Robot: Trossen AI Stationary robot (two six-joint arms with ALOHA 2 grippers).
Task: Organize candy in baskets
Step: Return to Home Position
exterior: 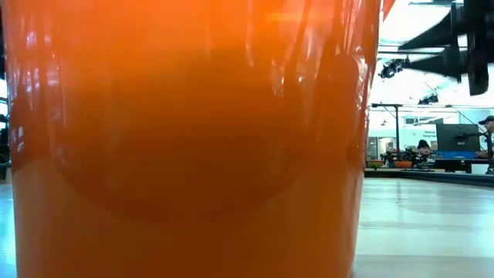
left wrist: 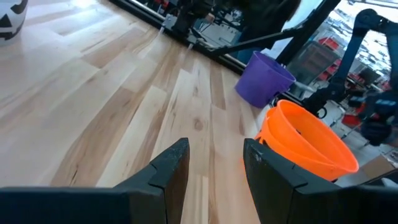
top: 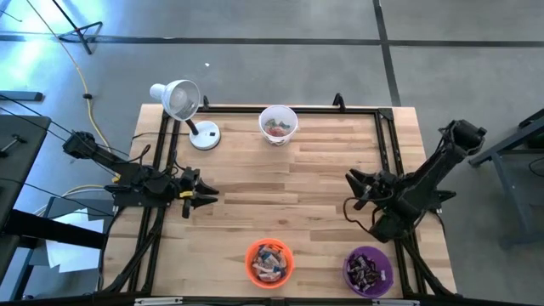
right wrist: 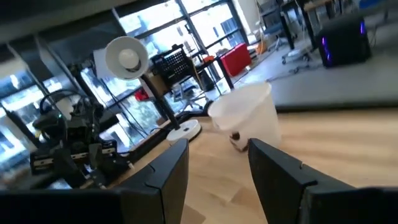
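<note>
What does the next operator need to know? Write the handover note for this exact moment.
Left gripper: fingers open, empty, over the left side of the table.
Right gripper: fingers open, empty, over the right side.
White basket stands at the far edge beside the lamp. Orange basket and purple basket stand at the near edge. All three hold candy.
Done: the high view shows no loose candy on the table.
Left: probably only parking both arms.
</note>
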